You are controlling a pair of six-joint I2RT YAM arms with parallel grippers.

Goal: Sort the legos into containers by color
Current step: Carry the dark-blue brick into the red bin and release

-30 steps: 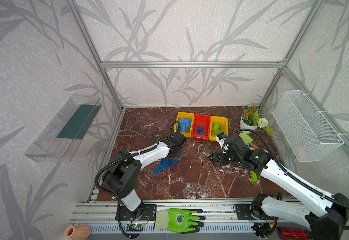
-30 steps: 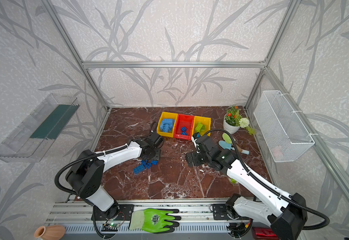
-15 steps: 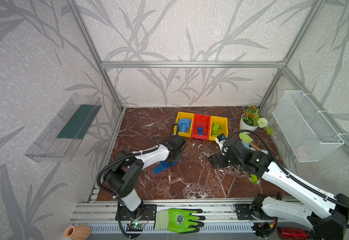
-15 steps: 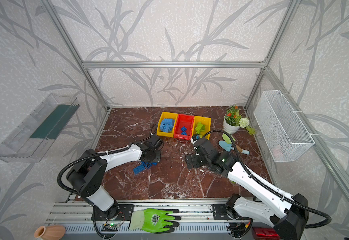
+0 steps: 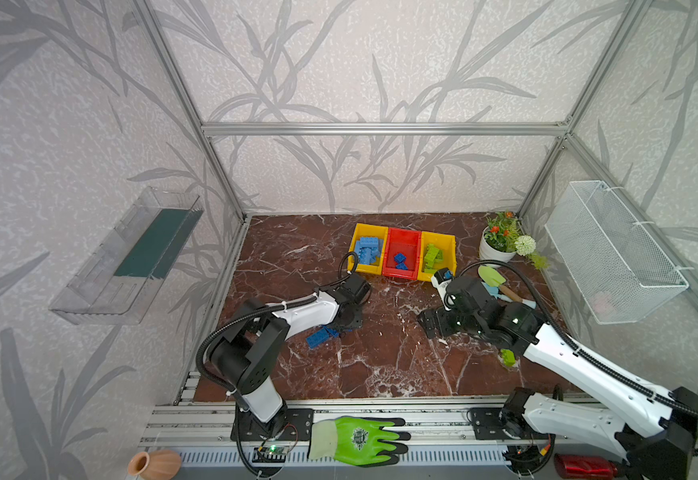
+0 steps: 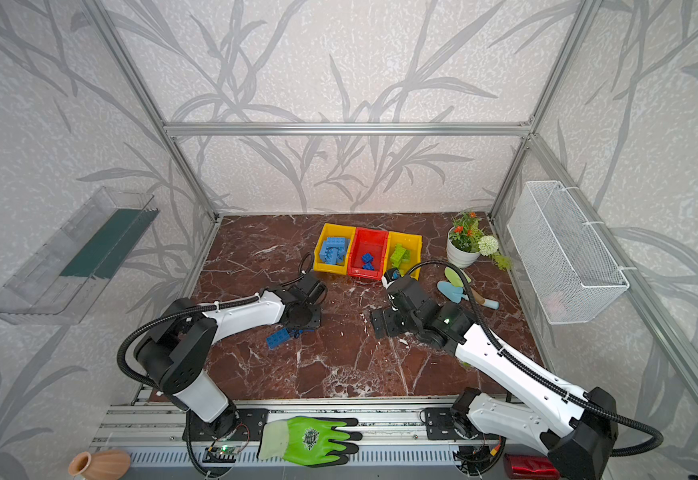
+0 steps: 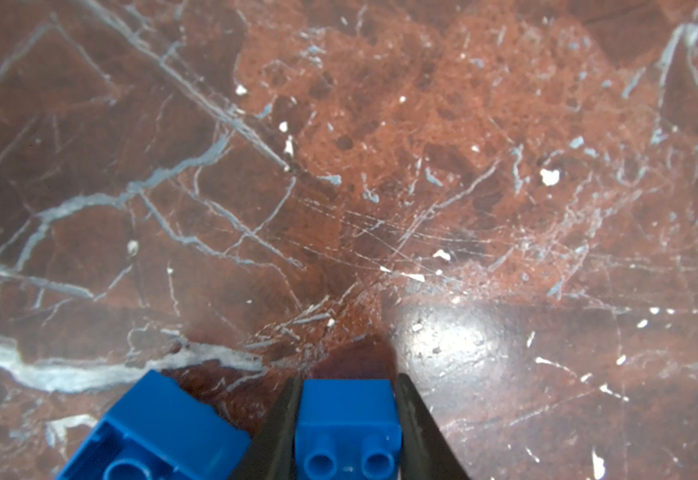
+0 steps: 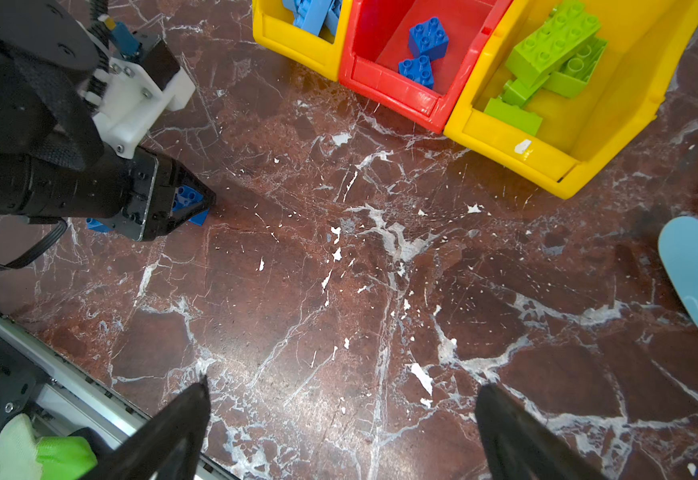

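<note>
My left gripper point(image 7: 349, 379) is low over the marble floor, shut on a small dark blue lego point(image 7: 347, 419); the right wrist view shows that lego point(image 8: 189, 200) between the fingers. A larger dark blue lego point(image 5: 320, 336) lies right beside it. A lime green lego point(image 5: 507, 356) lies half hidden by my right arm. At the back, the containers stand in a row: a yellow one point(image 5: 355, 249) with light blue legos, a red one point(image 5: 403, 233) with dark blue ones, a yellow one point(image 5: 451, 251) with green ones. My right gripper point(image 8: 341, 386) hangs open and empty mid-floor.
A flower pot point(image 5: 499, 245) and garden trowels point(image 5: 493, 279) sit right of the bins. A wire basket point(image 5: 613, 253) hangs on the right wall, a clear tray point(image 5: 131, 257) on the left. A green glove point(image 5: 360, 438) and a clay vase point(image 5: 154, 463) lie at the front rail.
My left gripper has come down to the dark blue legos and closed on the small one. The right arm has barely moved and stays open.
</note>
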